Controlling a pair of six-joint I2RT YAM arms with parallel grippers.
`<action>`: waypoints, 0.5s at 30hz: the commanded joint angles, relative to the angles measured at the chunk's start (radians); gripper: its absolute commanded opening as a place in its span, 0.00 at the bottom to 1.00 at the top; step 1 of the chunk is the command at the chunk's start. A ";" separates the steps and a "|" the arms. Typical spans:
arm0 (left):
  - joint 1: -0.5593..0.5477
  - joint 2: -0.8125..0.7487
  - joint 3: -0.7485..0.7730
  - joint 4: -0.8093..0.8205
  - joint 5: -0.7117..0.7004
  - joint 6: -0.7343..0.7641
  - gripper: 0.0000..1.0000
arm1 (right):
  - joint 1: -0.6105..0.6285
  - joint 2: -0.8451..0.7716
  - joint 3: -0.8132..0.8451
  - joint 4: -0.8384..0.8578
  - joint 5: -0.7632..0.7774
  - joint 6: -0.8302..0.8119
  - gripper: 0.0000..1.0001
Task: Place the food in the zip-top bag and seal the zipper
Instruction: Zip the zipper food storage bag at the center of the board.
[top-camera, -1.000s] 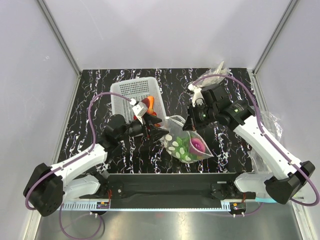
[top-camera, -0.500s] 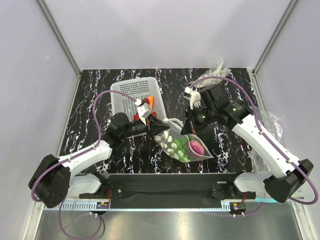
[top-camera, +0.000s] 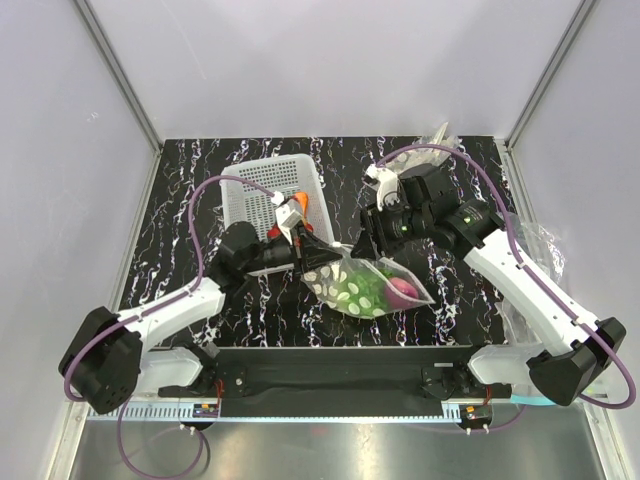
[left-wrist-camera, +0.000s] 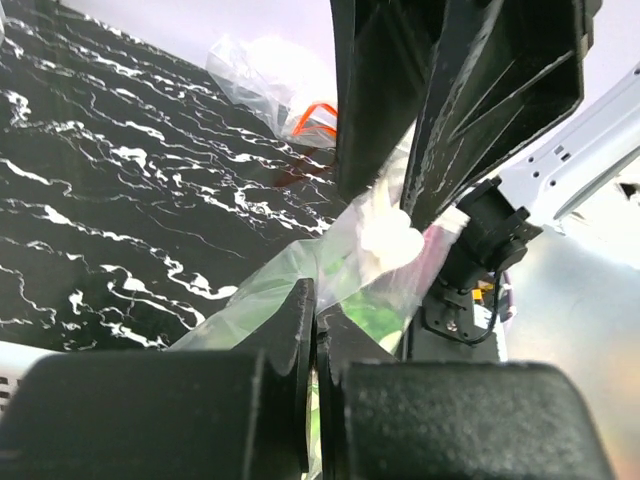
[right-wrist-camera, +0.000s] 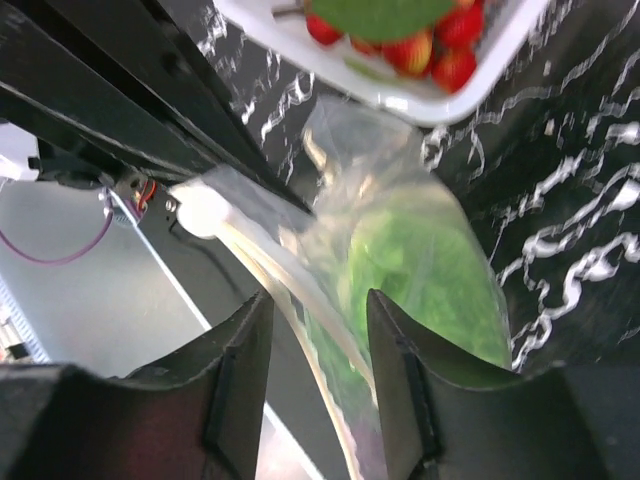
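L jaws pinch zip-top bag (top-camera: 365, 288); its edge btwn parted R jaws.

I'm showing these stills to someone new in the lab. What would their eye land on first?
First comes the clear dotted zip-top bag in the middle of the black marbled table, with a green lettuce head and pink bulb inside. The left gripper pinches its left edge, and the right gripper stands open around its mouth edge. Behind, a white basket holds red berries.
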 joint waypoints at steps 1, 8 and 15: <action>0.002 -0.002 0.080 0.013 0.010 -0.054 0.00 | -0.001 -0.021 0.014 0.153 -0.020 -0.058 0.50; 0.002 0.007 0.159 -0.145 0.030 -0.036 0.00 | 0.051 -0.007 -0.002 0.248 0.029 -0.187 0.57; 0.000 0.007 0.176 -0.185 0.038 -0.015 0.00 | 0.077 -0.016 -0.040 0.326 0.078 -0.252 0.54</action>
